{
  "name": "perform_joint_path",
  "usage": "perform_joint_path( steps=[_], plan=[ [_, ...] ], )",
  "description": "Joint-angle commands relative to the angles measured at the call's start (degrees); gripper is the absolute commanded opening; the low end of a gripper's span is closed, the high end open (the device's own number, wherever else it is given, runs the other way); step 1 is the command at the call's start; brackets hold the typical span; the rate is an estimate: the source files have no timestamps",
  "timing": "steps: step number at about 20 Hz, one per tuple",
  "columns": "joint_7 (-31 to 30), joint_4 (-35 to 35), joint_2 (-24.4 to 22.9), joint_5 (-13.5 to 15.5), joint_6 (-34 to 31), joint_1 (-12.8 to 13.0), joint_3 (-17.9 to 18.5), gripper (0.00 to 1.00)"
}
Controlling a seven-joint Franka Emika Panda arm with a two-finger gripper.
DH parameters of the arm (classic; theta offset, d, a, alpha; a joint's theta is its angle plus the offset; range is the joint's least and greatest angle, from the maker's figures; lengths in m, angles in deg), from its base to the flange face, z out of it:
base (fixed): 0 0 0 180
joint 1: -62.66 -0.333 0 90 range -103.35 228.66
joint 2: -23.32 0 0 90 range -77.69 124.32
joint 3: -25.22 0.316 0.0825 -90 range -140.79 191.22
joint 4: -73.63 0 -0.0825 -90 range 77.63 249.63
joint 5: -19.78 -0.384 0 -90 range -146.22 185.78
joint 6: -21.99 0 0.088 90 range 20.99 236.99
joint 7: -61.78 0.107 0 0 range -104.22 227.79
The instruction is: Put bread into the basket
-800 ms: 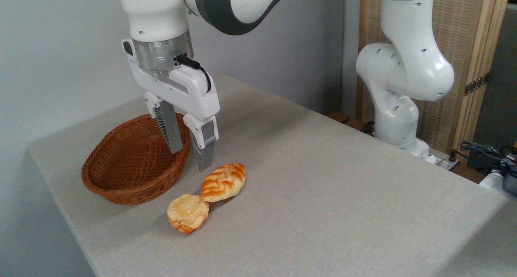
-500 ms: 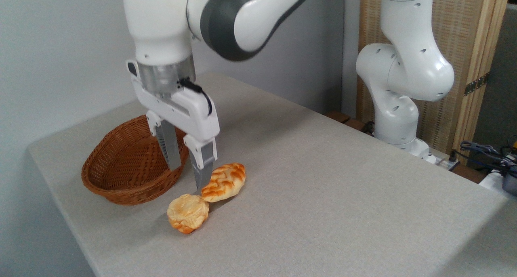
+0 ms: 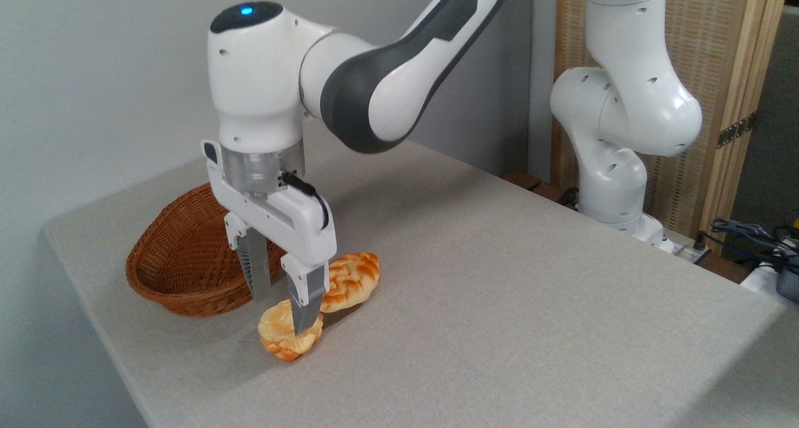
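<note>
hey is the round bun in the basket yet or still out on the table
Out. The bun lies on the table beside the basket.

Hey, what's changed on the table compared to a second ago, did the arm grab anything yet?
The gripper has come down and toward the camera, from above the basket rim to the round bun. Its open fingers now straddle the bun, the nearer finger overlapping its top. Nothing has been grabbed or let go. The bun, the braided loaf and the basket lie where they were.
</note>
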Motion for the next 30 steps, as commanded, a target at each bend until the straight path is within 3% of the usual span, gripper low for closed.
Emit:
perform_joint_path(
  steps=[1,7,8,11,12,22,27,30],
  plan=[
    [1.54,0.05,1.96,0.07,2.54,0.20,0.10,1.00],
    [1.45,-0.12,2.93,0.07,2.99,0.20,0.01,1.00],
    [1.54,-0.12,2.93,-0.02,2.99,0.29,0.01,0.96],
    [1.62,-0.21,2.84,-0.02,2.99,0.20,0.01,0.49],
    [1.71,-0.30,2.84,-0.02,2.99,0.20,0.01,0.43],
    [1.63,-0.65,2.58,0.06,2.99,0.20,0.27,0.43],
    [0.57,-5.56,2.14,0.94,2.90,0.11,0.62,0.44],
    [-3.10,-6.62,1.52,1.03,2.99,0.20,-0.25,0.48]
  ],
)
